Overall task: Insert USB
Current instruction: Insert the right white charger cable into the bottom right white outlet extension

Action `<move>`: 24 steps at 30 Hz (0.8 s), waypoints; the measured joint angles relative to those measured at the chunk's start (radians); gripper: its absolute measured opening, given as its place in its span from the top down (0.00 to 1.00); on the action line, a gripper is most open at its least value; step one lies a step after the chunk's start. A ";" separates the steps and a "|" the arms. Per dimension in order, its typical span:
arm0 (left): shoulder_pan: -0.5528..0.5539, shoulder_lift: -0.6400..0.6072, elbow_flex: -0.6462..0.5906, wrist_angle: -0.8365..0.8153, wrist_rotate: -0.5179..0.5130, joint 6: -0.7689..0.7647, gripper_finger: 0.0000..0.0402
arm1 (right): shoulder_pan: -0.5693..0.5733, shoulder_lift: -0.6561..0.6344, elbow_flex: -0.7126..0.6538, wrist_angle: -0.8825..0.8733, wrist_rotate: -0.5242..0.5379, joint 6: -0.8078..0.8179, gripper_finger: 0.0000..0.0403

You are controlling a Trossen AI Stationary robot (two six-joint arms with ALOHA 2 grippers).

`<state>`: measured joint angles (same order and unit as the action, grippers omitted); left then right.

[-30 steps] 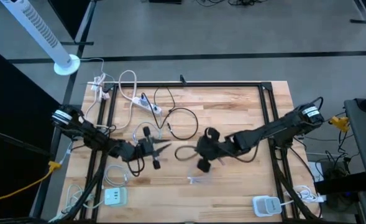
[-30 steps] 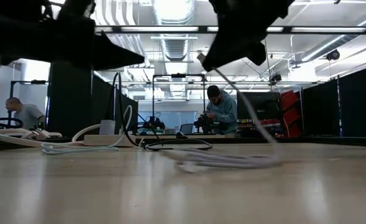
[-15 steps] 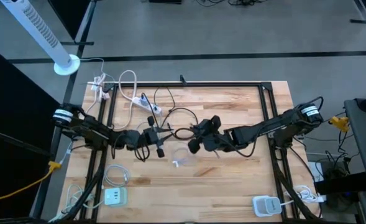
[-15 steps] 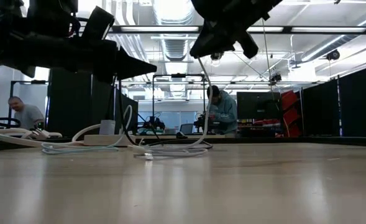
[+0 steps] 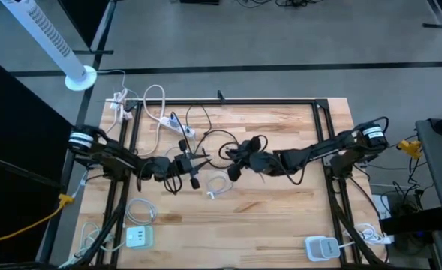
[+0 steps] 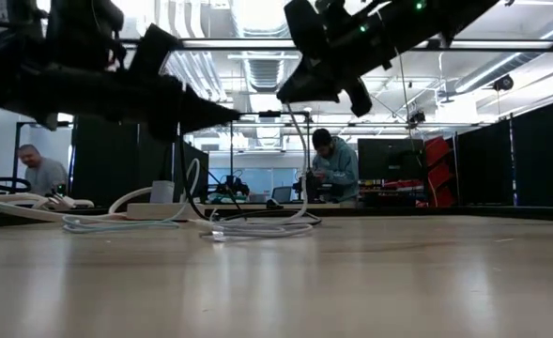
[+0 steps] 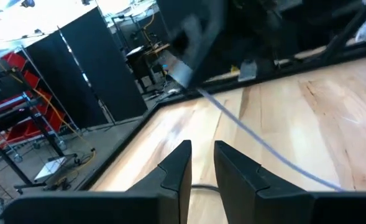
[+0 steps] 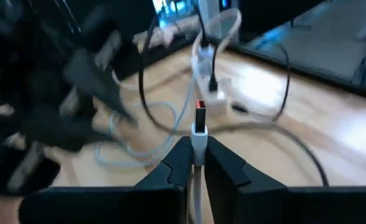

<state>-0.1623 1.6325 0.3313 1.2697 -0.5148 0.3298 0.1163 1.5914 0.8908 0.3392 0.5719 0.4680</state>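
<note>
Since a second ago both arms have swung toward the table's middle, and the white cable point(image 5: 217, 185) now hangs from the right one, farther back. The right gripper point(image 8: 195, 163) is clamped on the USB plug point(image 8: 199, 126), held above the wooden table point(image 5: 281, 217). The left gripper point(image 7: 199, 160) stands slightly parted, holding nothing. No writing is legible. Two people work in the room beyond.

Ceiling lights point(image 6: 257, 14) glared brightly behind both arms, leaving them as dark silhouettes. Beyond the right jaws everything blurred; the bench point(image 6: 351, 282) shone with soft reflections.
</note>
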 joint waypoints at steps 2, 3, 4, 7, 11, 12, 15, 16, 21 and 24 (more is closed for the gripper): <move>0.000 0.062 0.010 0.028 -0.003 -0.001 0.89 | -0.012 0.000 -0.012 0.069 -0.019 -0.032 0.96; 0.000 0.091 0.018 0.032 -0.020 -0.001 0.90 | -0.016 0.001 -0.016 0.089 -0.031 -0.044 0.96; 0.000 0.119 0.028 0.031 -0.042 -0.001 0.91 | -0.019 0.005 -0.019 0.104 -0.036 -0.057 0.96; -0.001 0.183 0.066 0.031 -0.078 -0.001 0.93 | -0.026 0.032 -0.022 0.123 -0.041 -0.067 0.96; -0.003 0.212 0.128 0.028 -0.079 -0.002 0.94 | -0.031 0.081 -0.015 0.162 -0.040 -0.064 0.96; -0.003 0.212 0.141 0.015 -0.079 -0.002 0.94 | -0.031 0.087 -0.014 0.184 -0.043 -0.074 0.96; -0.005 0.201 0.171 -0.049 -0.078 -0.010 0.94 | -0.029 0.091 -0.011 0.242 -0.049 -0.131 0.96; -0.006 0.193 0.175 -0.069 -0.079 -0.023 0.94 | -0.029 0.090 -0.011 0.248 -0.049 -0.156 0.96; -0.006 0.167 0.177 -0.086 -0.223 -0.227 0.93 | -0.028 0.081 -0.011 0.268 -0.053 -0.230 0.96; -0.005 0.153 0.175 -0.075 -0.232 -0.238 0.92 | -0.027 0.081 -0.011 0.269 -0.056 -0.259 0.96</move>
<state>-0.1677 1.7855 0.5065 1.1947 -0.7471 0.0922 0.0895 1.6721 0.8795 0.6083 0.5157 0.2090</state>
